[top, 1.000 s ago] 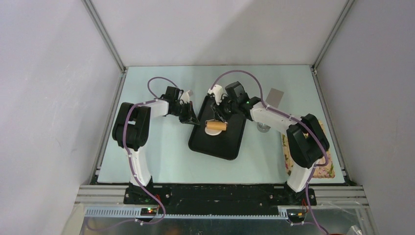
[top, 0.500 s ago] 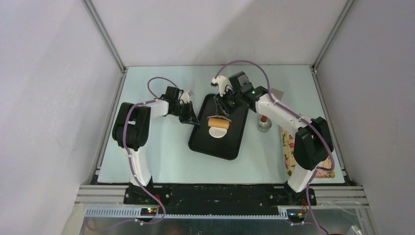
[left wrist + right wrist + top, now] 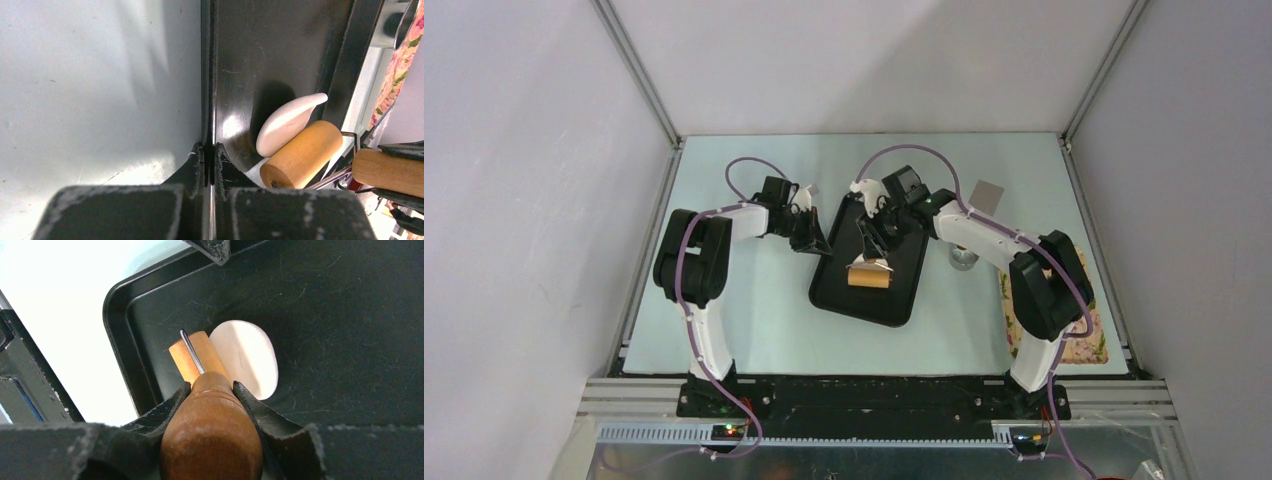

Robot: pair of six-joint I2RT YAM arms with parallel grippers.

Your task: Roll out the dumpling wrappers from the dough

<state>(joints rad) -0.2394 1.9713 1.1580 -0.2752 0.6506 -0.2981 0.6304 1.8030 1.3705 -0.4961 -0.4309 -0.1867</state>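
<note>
1. Wooden roller now sits nearer the near edge of the tray than it did half a second ago. The right gripper has drawn back with it from the tray's far edge.
2. The left gripper has not shifted; it remains at the tray's left edge.
3. Count:
   - one dough
   - one roller
   - one tray
   - one steel cup
   - one floral cloth
   - two grippers
4. Right gripper state: both fingers are clamped on the roller's wooden handle, with no gap at either side. A wire link runs from the handle to the barrel.
5. Left gripper state: the fingers are pinched together on the tray's thin rim, one inside the wall and one outside.
6. Dough location: it is lifted off the tray floor near the middle, flattened to an oval and clinging to the side of the barrel.
7. Dough relative to the right gripper: it lies just beyond the fingertips and to the right of the barrel in the right wrist view. It touches neither finger.
8. Dough relative to the left gripper: it lies inside the tray, apart from the pinched rim, with bare tray floor between them.
9. The cup stands on the table just beside the tray's right edge. The cloth lies at the table's near right corner.
</note>
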